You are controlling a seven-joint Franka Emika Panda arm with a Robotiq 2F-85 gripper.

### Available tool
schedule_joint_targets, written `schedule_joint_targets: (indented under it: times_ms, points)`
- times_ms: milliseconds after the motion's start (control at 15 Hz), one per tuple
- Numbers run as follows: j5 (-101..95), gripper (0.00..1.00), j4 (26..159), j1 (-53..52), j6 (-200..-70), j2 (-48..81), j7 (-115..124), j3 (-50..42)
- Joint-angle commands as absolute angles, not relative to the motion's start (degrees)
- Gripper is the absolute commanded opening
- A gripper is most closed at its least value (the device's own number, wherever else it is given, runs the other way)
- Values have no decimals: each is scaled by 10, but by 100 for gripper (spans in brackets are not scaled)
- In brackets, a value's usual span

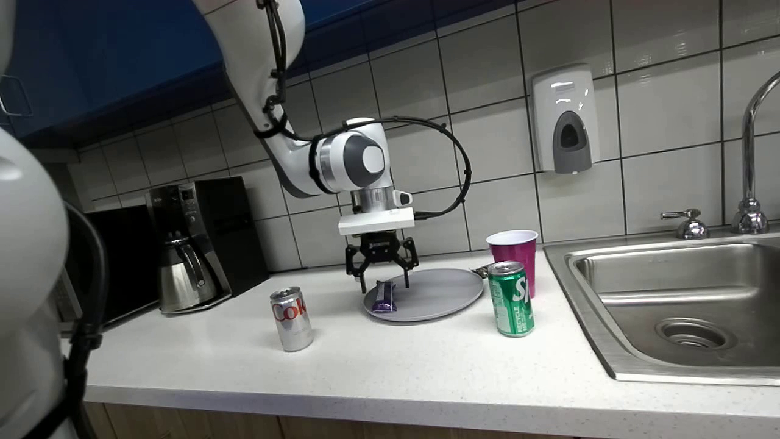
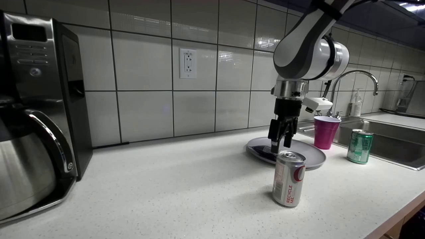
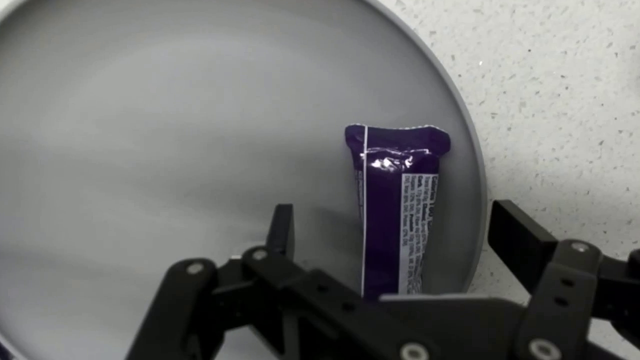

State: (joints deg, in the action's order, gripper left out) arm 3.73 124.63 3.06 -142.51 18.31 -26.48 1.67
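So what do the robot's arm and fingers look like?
The arm is white and rounded, with a dark grey cap and a silvery band. A black cable loops off it, and a white box sticks out above the fingers, which are black and jointed with round screws.

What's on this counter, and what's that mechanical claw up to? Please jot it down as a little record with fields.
Claw: the gripper, jaws open, nothing held
Nearest thing: purple wrapped bar, lying between the jaws, with a gap on each side
Under the bar: round gray plate on the counter
Cans: silver can and green can, both upright, off the plate
Cup: magenta cup, upright; contents not visible
Fixtures: sink, wall-mounted dispenser
Appliance: coffee maker
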Motion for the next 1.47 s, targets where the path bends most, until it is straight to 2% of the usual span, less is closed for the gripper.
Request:
schedule_joint_targets:
  times_ms: [0, 67, 133, 200, 800, 867, 1200, 1267, 1400]
  points:
    - [31, 100, 1226, 41, -1400, 191, -267, 26]
    - [32, 100, 1224, 41, -1399, 192, -267, 27]
    - [33, 75, 1223, 42, -1398, 193, -268, 27]
    - [34, 74, 1222, 42, -1396, 194, -270, 28]
    - [44, 3, 1219, 48, -1391, 189, -277, 30]
    - [45, 0, 1220, 48, -1392, 188, -278, 31]
    - [50, 0, 1223, 52, -1394, 189, -278, 31]
    - [49, 26, 1223, 51, -1395, 189, -276, 30]
    - [48, 34, 1222, 51, -1394, 190, -277, 30]
